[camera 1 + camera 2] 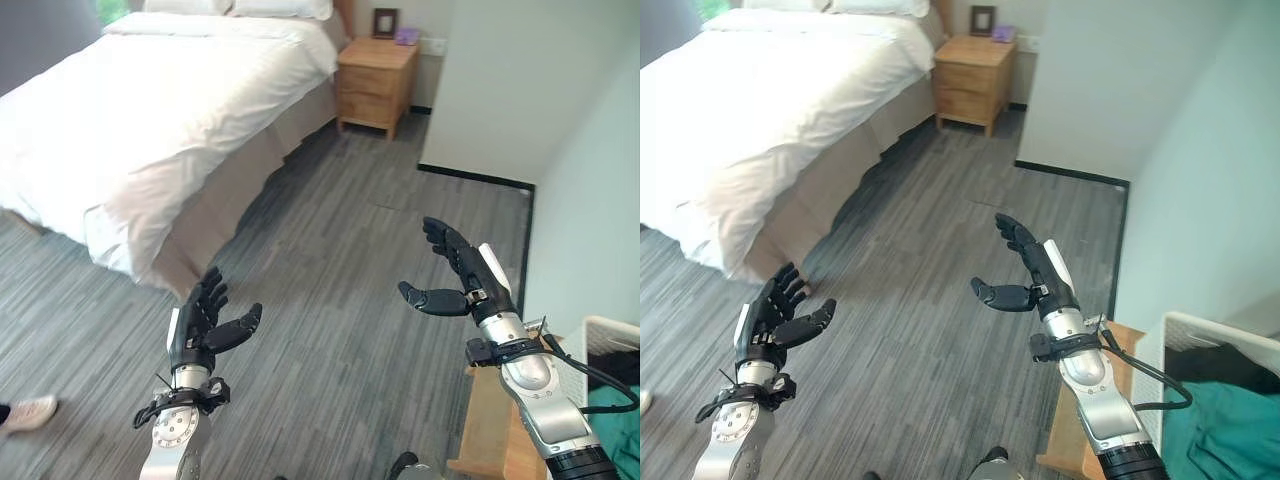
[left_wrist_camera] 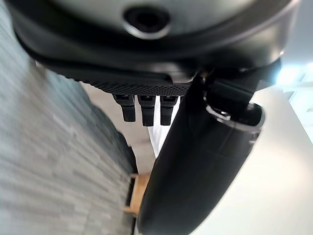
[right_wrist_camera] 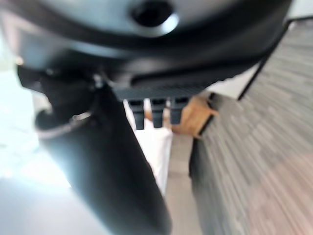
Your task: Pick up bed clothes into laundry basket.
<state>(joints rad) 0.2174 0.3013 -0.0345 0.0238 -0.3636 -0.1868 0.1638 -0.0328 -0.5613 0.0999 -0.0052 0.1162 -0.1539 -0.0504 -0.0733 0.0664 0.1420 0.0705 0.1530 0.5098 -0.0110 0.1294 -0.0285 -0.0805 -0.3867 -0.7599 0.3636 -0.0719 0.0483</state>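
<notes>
Grey wood-grain plank floor across the room; a bed under a white cover with a beige skirt fills the far left, two white pillows at its head. Wooden nightstand with drawers stands just beside the bed's head against the far wall, carrying a dark picture frame and a small purple object (too small to identify). A white wall corner with black baseboard juts in on the right, a low wooden piece sits at its foot near the lower edge, and a person's light shoe shows at the left edge on the floor.
</notes>
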